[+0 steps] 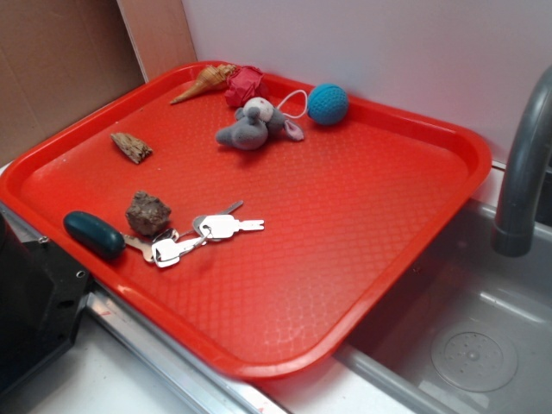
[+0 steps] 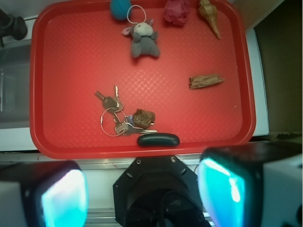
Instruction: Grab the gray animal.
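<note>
The gray animal is a small plush mouse with pale ears and a white cord loop. It lies at the far side of the red tray, beside a teal ball. In the wrist view my gripper is open, its two fingers wide apart with nothing between them. It hangs high above the robot's black base, off the tray's near edge and far from the mouse. The exterior view does not show the gripper.
On the tray lie a red crumpled lump, a cone shell, a wood piece, a brown rock, keys and a dark oval fob. A sink with a gray faucet is to the right.
</note>
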### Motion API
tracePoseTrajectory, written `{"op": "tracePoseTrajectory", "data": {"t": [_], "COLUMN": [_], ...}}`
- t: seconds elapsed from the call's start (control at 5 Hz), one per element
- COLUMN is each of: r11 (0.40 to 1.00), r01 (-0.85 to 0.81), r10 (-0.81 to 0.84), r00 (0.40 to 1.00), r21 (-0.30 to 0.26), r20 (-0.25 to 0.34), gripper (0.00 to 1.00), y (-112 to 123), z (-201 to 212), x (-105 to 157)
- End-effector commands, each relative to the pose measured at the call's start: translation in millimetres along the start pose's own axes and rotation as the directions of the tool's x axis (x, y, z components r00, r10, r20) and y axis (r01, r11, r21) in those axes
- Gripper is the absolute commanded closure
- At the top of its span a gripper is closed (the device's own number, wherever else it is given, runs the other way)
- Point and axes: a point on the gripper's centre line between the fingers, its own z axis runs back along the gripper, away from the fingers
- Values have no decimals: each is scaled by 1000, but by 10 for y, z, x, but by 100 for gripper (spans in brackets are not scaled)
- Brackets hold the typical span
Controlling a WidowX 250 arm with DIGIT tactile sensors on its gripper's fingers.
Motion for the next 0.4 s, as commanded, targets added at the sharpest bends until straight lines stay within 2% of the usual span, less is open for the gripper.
{"op": "tracePoseTrajectory", "data": {"t": [0.0,0.2], "r11": [1000,995], "r01": [0,-41], "r10": [0,40], "r00": [1000,999], "r21": [0,94], "r20": [0,9], "gripper": [0,0], "y": [0,81], "z": [0,-541], "x": [0,455]}}
